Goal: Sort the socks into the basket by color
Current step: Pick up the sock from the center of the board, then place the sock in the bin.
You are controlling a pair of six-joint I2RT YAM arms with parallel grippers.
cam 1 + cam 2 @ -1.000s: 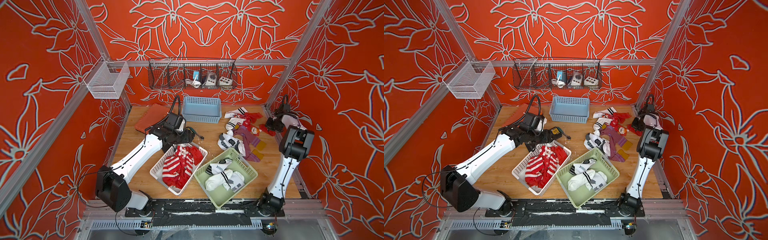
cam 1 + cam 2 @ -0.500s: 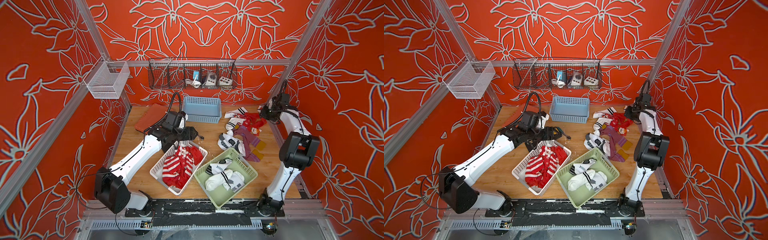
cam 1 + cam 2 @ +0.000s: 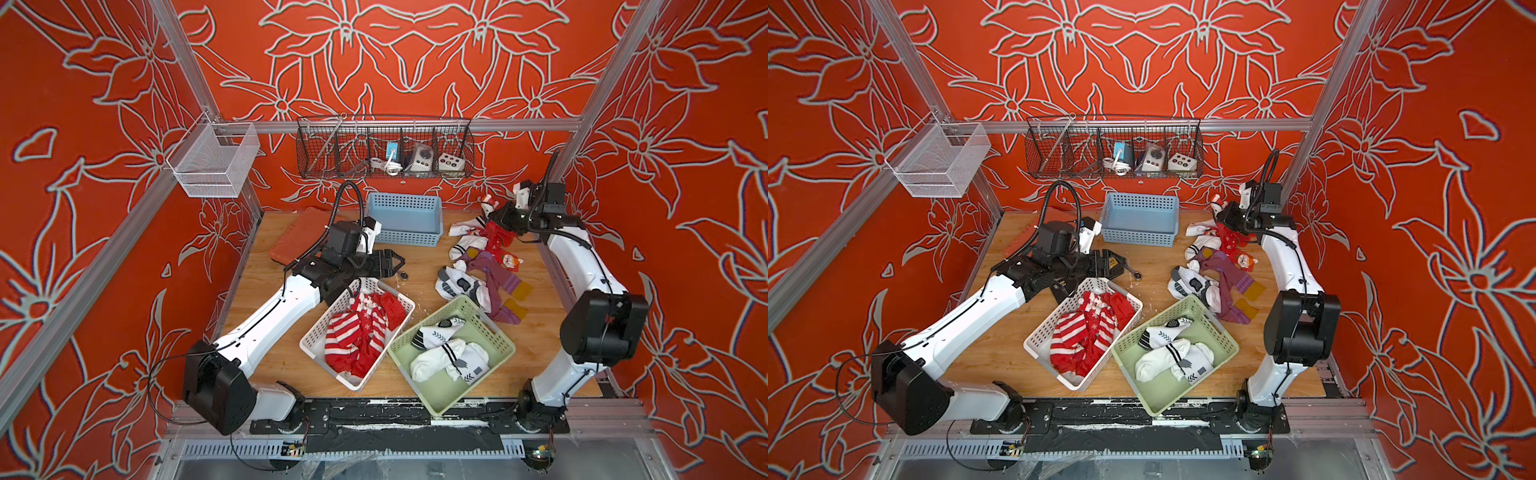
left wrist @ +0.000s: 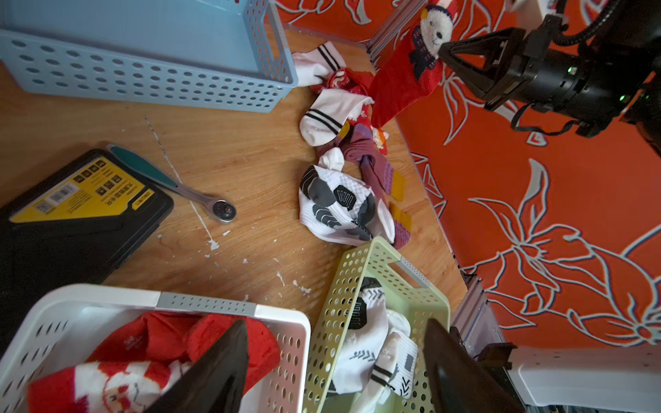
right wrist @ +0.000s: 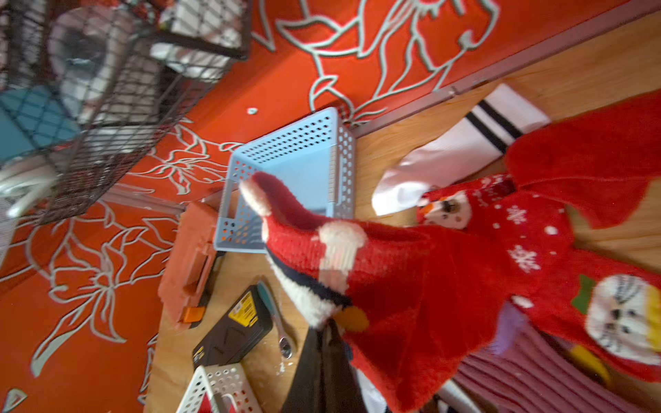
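The sort was partly done. Red striped socks (image 3: pixel 361 332) filled the white basket (image 3: pixel 322 322) just beneath the left gripper (image 3: pixel 395 266), and white socks (image 3: pixel 444 357) lay in the green basket (image 3: pixel 492 326) beside it. The blue basket (image 3: pixel 403 235) beyond the left gripper was empty, so no purple sock had been placed.

The right gripper (image 4: pixel 443 50) was pinched shut on a red snowman sock (image 4: pixel 404 82), which hung from its tips with the toe trailing to the pile below. In that pile, beneath and just ahead of the right gripper, purple socks (image 3: pixel 494 278), white socks with grey marks (image 3: pixel 457 286), a black-striped white sock (image 3: pixel 463 249) and more red ones waited. By my reckoning, less than half remained.

A second earlier the right gripper sat low at the pile's right edge; it had since risen and drawn the snowman sock up. The left gripper had stayed near the white basket's rear corner while its jaws spread wider, now standing well apart with nothing between them.
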